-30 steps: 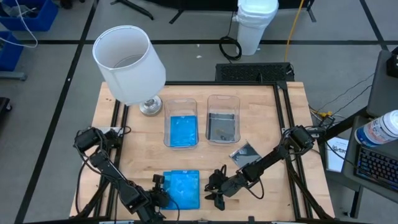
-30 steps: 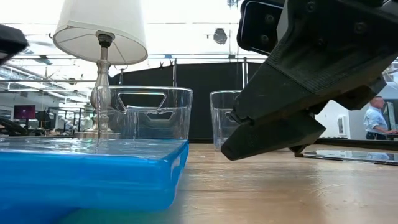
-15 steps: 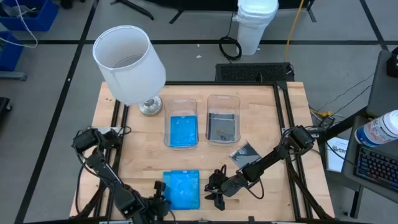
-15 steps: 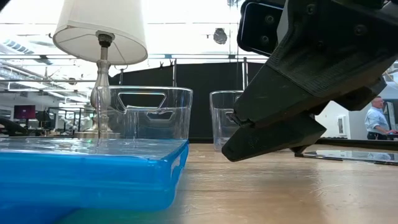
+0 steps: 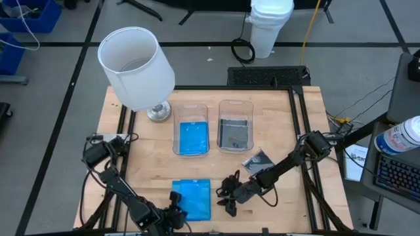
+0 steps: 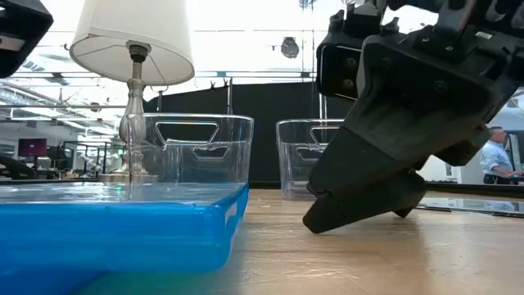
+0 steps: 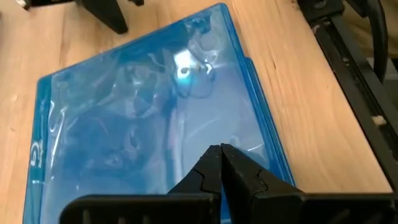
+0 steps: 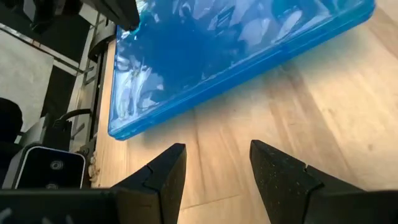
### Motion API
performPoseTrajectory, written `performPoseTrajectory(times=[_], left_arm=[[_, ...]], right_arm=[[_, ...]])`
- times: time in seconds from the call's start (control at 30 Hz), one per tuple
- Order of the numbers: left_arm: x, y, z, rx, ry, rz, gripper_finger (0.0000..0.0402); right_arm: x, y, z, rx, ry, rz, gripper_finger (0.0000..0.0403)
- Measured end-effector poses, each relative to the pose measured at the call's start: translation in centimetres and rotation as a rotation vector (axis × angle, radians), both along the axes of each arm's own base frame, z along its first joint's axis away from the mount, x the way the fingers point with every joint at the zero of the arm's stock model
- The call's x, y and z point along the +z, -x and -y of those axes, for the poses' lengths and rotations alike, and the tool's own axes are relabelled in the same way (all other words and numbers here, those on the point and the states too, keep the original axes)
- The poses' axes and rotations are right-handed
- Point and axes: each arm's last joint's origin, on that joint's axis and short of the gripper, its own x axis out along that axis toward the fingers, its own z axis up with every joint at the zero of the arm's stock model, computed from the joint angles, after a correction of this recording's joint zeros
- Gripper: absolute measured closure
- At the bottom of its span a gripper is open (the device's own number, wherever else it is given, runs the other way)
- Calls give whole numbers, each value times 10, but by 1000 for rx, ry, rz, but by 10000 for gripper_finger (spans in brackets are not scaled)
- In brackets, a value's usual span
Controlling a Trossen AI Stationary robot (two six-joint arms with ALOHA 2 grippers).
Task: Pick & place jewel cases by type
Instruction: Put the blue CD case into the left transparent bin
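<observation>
Sorted: one blue jewel case in left tub; dark case in right tub.
Left to sort: blue case stack at table near edge; smoky case beside right arm.
Left tool: pinched closed, empty, over stack's near edge.
Right tool: part open, empty, low beside stack.
Room: bare wood between stack and tubs; lamp at far left.
</observation>
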Motion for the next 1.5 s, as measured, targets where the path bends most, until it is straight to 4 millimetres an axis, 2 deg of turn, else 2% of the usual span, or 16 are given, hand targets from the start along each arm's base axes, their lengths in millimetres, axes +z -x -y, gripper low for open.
performPoseTrajectory(times=[0.13,0.27,0.5,0.63,0.77,0.9,1.03,1.3,1.5], left_arm=[[-6,-1,0,12,-8,-6,396],[-12,-2,0,36,-16,-3,382],[-14,-1,-1,42,-22,-7,397],[-15,-1,-1,41,-21,-12,384],[-19,-1,-1,38,-32,-22,382],[-25,-1,-1,39,-51,-29,397],[-29,-1,-1,45,-58,-26,384],[-29,-1,-1,49,-65,-19,396],[-29,-2,-1,49,-63,-16,386]], right_arm=[[0,-3,5,-11,0,13,232],[2,-9,12,-33,-20,37,232],[1,-22,40,-79,-48,8,232],[0,-26,58,-88,-109,-23,232],[-8,-22,72,-112,-157,-74,232],[-12,-20,83,-128,-215,-57,232],[-17,-16,92,-131,-259,-82,232],[-29,-7,101,-118,-246,-235,231],[-30,-6,101,-128,-205,-252,231]])
